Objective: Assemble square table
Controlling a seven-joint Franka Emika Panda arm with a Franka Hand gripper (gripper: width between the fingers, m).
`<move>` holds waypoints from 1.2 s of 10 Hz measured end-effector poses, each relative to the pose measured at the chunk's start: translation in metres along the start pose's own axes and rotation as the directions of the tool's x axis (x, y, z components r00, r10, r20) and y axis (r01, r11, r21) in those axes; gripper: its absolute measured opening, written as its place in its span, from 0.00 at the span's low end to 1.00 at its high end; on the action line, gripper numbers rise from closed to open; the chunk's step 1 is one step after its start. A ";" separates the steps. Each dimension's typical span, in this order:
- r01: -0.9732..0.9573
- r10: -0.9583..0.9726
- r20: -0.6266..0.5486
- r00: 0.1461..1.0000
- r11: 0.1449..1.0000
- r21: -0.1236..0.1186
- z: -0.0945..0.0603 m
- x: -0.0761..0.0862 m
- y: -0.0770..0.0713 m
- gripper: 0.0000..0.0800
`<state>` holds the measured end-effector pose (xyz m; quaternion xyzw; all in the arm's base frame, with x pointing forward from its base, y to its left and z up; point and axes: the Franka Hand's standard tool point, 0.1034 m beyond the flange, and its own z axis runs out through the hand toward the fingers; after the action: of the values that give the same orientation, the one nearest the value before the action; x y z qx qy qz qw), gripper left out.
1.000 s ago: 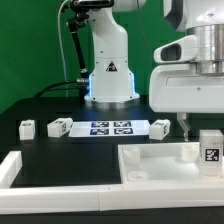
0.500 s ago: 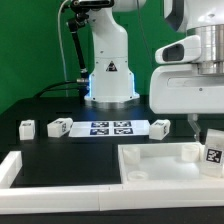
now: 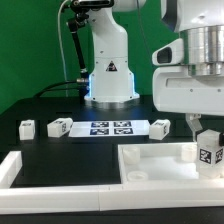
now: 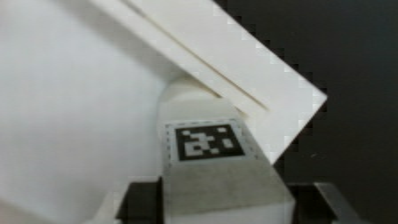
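The square table's white panel [image 3: 158,166] with a raised rim lies at the front right of the exterior view. My gripper [image 3: 205,134] is shut on a white leg block [image 3: 209,152] with a tag and holds it upright over the panel's right corner. In the wrist view the leg block [image 4: 206,143] sits between my dark fingers [image 4: 146,202], right at the corner of the panel [image 4: 80,100]. My gripper [image 4: 222,203] grips its near end. Three more leg blocks lie on the black table: one [image 3: 27,128], a second [image 3: 60,126] and a third [image 3: 160,126].
The marker board [image 3: 110,127] lies flat in front of the robot base [image 3: 110,75]. Long white border bars run along the front [image 3: 70,196] and the exterior view's left [image 3: 10,166]. A green wall stands behind.
My gripper with the leg block has shifted slightly sideways over the panel's right corner, and the block sits a touch lower. Nothing else has moved.
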<state>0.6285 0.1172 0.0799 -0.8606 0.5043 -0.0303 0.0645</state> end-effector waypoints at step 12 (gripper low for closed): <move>0.208 -0.208 0.069 0.976 0.978 0.016 0.004 0.005 0.009 0.81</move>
<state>0.6236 0.1090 0.0746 -0.9089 0.4088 -0.0087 0.0823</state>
